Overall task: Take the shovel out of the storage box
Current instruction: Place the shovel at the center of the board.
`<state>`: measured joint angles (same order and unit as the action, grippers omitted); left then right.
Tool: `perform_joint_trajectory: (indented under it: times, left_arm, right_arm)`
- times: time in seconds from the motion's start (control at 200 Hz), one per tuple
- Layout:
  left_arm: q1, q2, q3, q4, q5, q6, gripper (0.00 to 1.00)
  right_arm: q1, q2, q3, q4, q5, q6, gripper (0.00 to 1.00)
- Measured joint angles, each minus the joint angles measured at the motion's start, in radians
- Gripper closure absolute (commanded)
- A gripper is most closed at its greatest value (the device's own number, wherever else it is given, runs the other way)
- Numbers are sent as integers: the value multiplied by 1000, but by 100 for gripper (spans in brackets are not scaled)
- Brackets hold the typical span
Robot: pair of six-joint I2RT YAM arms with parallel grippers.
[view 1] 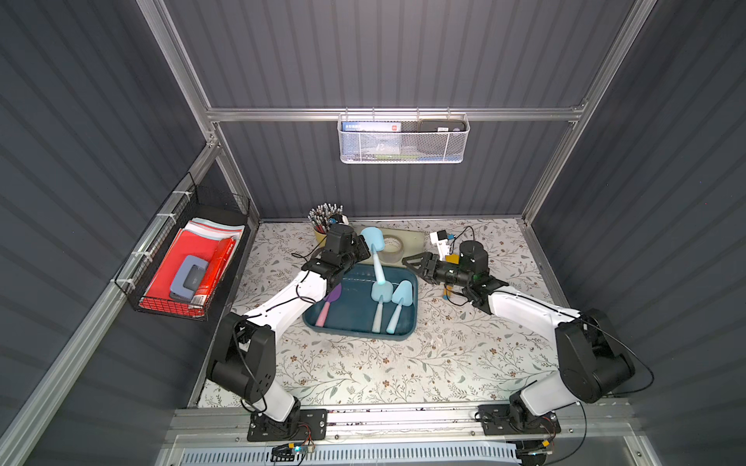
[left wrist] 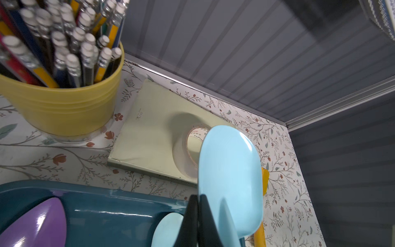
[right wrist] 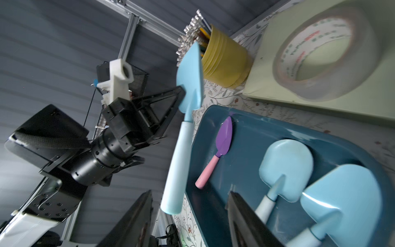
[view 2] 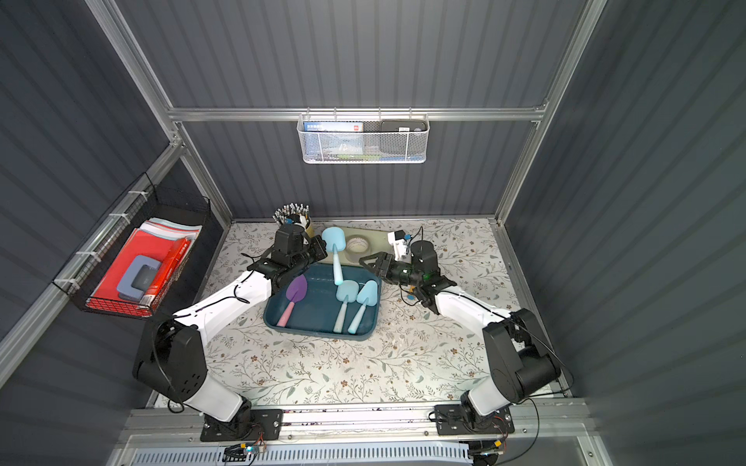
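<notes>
**Lift the blue shovel clear of the box**

My left gripper [view 1: 364, 247] is squeezed tight on the blade of a light blue shovel [view 1: 377, 258]. The shovel is up in the air over the back edge of the storage box [view 1: 359, 334]. Its long handle hangs down toward the inside of the box, well above another blue shovel [view 1: 381, 296] lying there. The handle end does not touch it.

My right gripper [view 1: 407, 260] is beside the box with its fingers apart and nothing in them.

I only pinch the thin blade, so I think the heavy handle could swing or slip. To do this well, I should hold tight and keep the handle end higher than the rim. Then I should move it sideways, away from the pencil cup [view 1: 321, 235] and the tape roll [view 1: 392, 247], and set it down on bare table.
</notes>
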<state>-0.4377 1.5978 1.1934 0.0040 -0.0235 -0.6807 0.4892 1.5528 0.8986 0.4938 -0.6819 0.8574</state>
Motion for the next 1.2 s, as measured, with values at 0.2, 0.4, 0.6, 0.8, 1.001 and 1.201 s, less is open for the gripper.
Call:
perform_joint_trajectory:
  times: [0.2, 0.4, 0.6, 0.8, 1.001, 1.201]
  left_arm:
    - [0, 11, 2, 44, 46, -5, 98]
    - [0, 25, 2, 93, 85, -19, 99]
    - [0, 45, 3, 116, 106, -31, 99]
    - [2, 45, 3, 138, 114, -28, 98]
    - [3, 47, 3, 137, 117, -27, 96]
    - [3, 47, 4, 150, 124, -30, 1]
  right_arm:
    - [46, 106, 64, 47, -27, 16, 40]
    - [90, 181, 117, 76, -40, 27, 39]
    - [117, 224, 161, 98, -53, 46, 55]
    - [112, 251, 162, 80, -31, 94, 81]
    - [113, 241, 162, 62, -22, 93, 95]
    - [121, 190, 162, 2, 9, 42, 99]
